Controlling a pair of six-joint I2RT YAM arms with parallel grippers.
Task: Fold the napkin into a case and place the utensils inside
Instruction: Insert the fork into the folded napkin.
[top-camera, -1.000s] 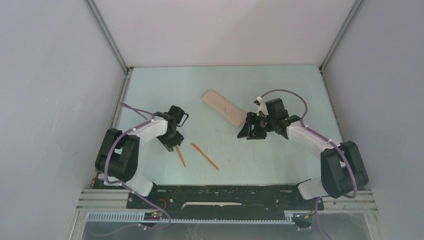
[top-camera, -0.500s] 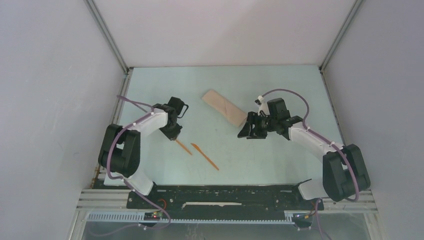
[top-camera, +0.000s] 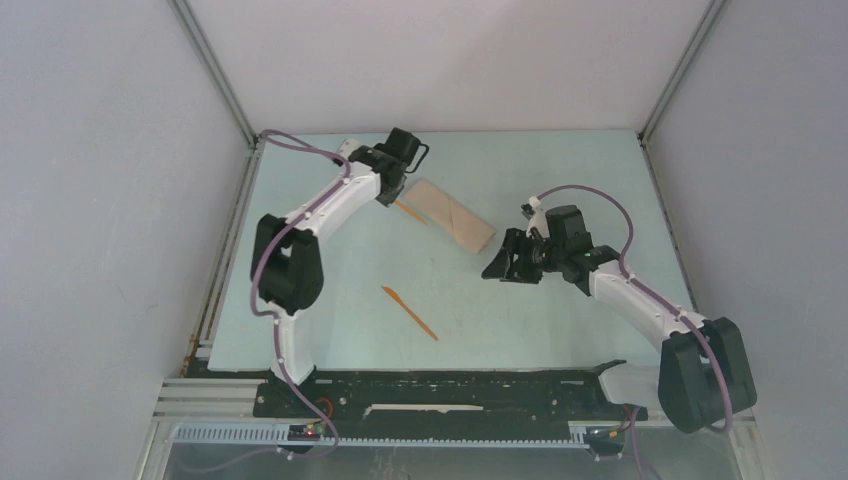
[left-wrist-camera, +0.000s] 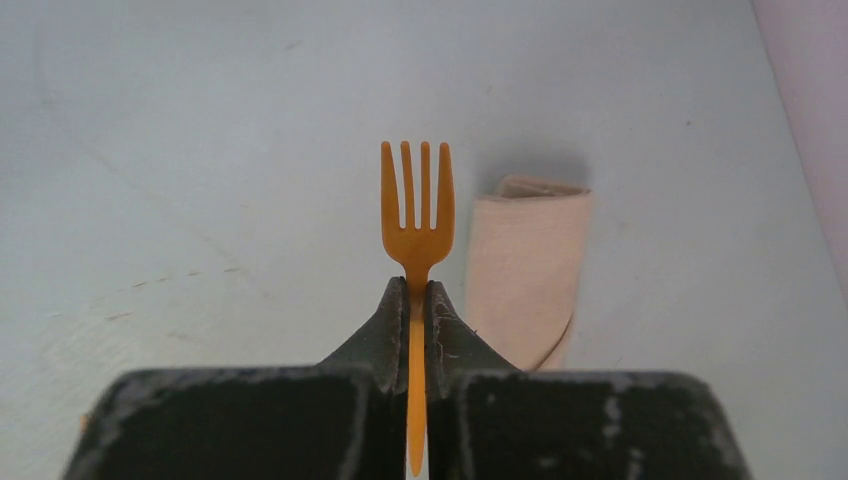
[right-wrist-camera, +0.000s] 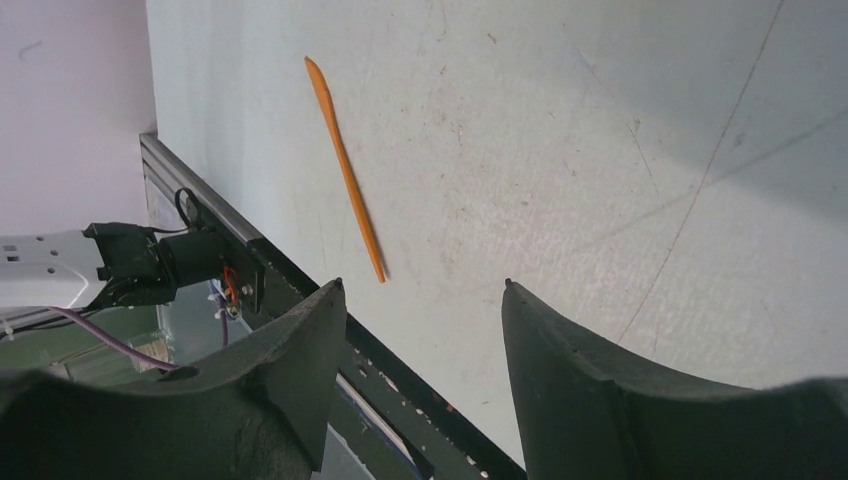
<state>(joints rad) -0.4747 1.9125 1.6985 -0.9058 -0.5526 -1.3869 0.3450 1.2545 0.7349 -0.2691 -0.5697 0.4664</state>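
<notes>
The napkin lies folded into a narrow beige case (top-camera: 452, 214), slanting across the far middle of the table. My left gripper (top-camera: 399, 196) is at the case's far left end, shut on the orange fork (top-camera: 411, 211). In the left wrist view the fork (left-wrist-camera: 417, 215) sticks out of the closed gripper (left-wrist-camera: 417, 286), tines forward, just left of the case's end (left-wrist-camera: 525, 262). The orange knife (top-camera: 409, 313) lies alone on the table nearer the front. My right gripper (top-camera: 503, 262) stands open and empty right of the case's near end; its wrist view shows the knife (right-wrist-camera: 346, 170) beyond the gripper (right-wrist-camera: 423, 285).
A black rail (top-camera: 450, 385) runs along the table's near edge and shows in the right wrist view as the rail (right-wrist-camera: 262, 262) close to the left fingertip. White walls and aluminium posts (top-camera: 215, 75) close off the left, right and back sides.
My left gripper shut on the fork, lifted it off the table near the knife and carried it to the case's far left end. The right gripper drew back slightly toward the near right.
</notes>
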